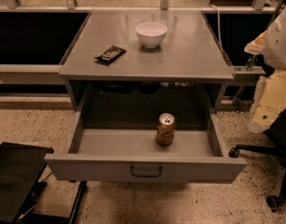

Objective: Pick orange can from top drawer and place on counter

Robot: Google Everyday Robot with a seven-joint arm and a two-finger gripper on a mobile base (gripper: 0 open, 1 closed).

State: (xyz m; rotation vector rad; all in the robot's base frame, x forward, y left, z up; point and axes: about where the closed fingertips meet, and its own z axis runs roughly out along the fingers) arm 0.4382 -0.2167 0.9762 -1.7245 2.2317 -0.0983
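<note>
Speckled floor, grey cabinet. Dark snack wrapper (110, 54) and white bowl (151, 33) sit on the table (189, 59). Orange can (165, 129) stands upright in the open top drawer (87, 168), right of centre. Right gripper is at the right edge of the frame, open. Likely risks: a glancing touch tips the can, or the lift clips the table edge.

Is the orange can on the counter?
No, the orange can stands in the open top drawer; right gripper in view, open.
</note>
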